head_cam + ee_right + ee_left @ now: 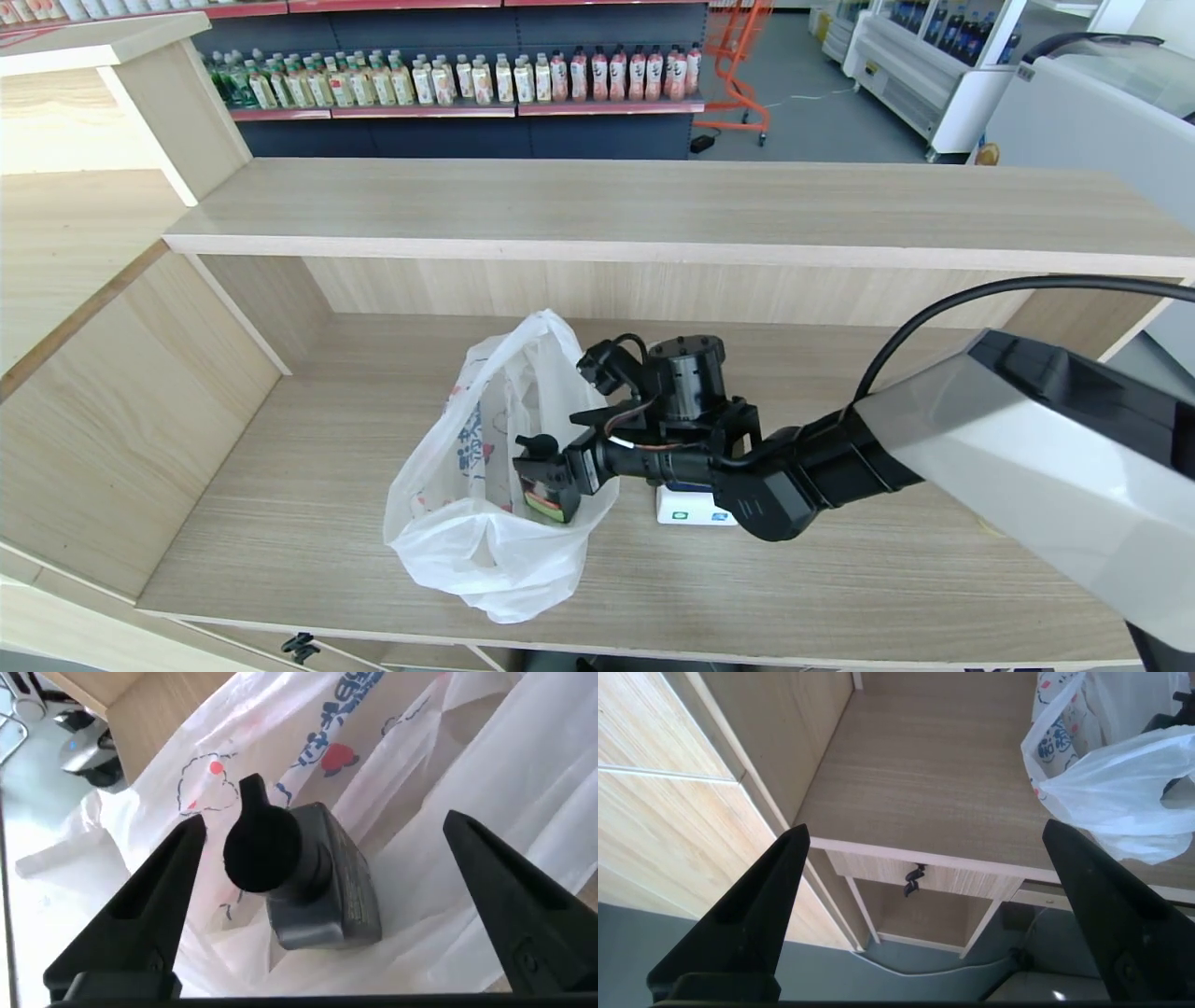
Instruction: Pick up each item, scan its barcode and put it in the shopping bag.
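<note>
Pump bottle (322,896) rests inside the shopping bag (448,551) on the surface (840,579), below the right end effector (324,826), jaws spread. Retract straight upward, clear of the bag's film, to avoid snagging. Left end effector (924,831): spread, empty.

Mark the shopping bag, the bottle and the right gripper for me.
shopping bag (467,551), head view, lower front of the white plastic.
bottle (341,896), right wrist view, grey body beside the black cap.
right gripper (324,823), right wrist view, midway between its open fingertips.
</note>
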Available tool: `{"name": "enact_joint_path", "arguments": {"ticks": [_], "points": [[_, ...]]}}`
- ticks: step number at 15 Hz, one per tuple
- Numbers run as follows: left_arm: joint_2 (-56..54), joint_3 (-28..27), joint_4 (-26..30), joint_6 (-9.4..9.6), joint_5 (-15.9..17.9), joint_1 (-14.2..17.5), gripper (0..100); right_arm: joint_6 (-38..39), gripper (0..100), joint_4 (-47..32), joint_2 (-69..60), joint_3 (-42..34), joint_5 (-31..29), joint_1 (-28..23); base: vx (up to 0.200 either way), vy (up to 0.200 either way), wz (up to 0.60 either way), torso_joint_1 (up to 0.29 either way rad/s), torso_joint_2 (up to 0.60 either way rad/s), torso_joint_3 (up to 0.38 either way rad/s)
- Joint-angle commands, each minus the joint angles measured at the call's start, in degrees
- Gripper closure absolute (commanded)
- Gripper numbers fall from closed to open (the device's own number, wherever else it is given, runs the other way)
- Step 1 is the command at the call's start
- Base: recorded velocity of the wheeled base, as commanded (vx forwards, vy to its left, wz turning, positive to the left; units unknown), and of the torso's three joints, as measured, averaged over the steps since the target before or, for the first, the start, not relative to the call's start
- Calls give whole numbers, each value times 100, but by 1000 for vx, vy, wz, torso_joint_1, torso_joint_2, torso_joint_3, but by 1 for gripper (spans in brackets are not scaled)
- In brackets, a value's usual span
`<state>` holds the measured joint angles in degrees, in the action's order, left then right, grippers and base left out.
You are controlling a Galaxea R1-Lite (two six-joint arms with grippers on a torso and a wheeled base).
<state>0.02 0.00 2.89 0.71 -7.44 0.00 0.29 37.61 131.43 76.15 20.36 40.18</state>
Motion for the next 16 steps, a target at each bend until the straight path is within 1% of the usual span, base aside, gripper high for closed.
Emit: {"name": "enact_joint_path", "arguments": {"ticks": [1, 2, 4, 6, 7, 9, 10, 11, 12, 13, 14, 15, 16], "points": [[6, 0, 1, 0, -3, 0, 0, 419, 0, -8, -284, -57, -41, -98, 0, 0, 0, 0, 0, 0], [-2, 0, 1, 0, -3, 0, 0, 533, 0, -8, -451, -259, -41, -248, 0, 0, 0, 0, 0, 0], [-2, 0, 1, 0, -3, 0, 0, 1148, 0, 1, -1313, -1164, -32, -555, 0, 0, 0, 0, 0, 0], [-2, 0, 1, 0, -3, 0, 0, 1184, 0, 1, -1884, -1841, -41, -977, 0, 0, 0, 0, 0, 0], [-2, 0, 1, 8, -3, 0, 0, 1184, 0, 1, -2482, -2360, -41, -1170, 0, 0, 0, 0, 0, 0], [-2, 0, 1, 0, -3, 0, 0, 1131, 0, 1, -3932, -3300, -58, -1197, 0, 0, 0, 0, 0, 0], [-2, 0, 1, 0, -3, 0, 0, 841, 0, 36, -4608, -3652, -278, -1188, 0, 0, 0, 0, 0, 0], [-2, 0, 1, 0, -3, 0, 0, 630, 0, 27, -4951, -3792, -568, -1170, 0, 0, 0, 0, 0, 0], [6, 0, 1, 0, -3, 0, 0, 278, 0, -52, -5593, -4091, -1359, -1153, 0, 0, 0, 0, 0, 0], [-2, 0, 1, 0, -3, 0, 0, 76, 0, -526, -6138, -4240, -2194, -1162, 0, 0, 0, 0, 0, 0], [-2, 0, 1, 0, -3, 0, 0, 50, 0, -860, -6437, -4249, -2563, -1170, 0, 0, 0, 0, 0, 0], [6, 0, 1, 0, -3, 0, 0, 85, 0, -2601, -7474, -4205, -3776, -1478, 0, 0, 0, 0, 0, 0], [-2, 0, 1, 0, -3, 0, 0, 190, 0, -3471, -7983, -4073, -4383, -1575, 0, 0, 0, 0, 0, 0]]}}
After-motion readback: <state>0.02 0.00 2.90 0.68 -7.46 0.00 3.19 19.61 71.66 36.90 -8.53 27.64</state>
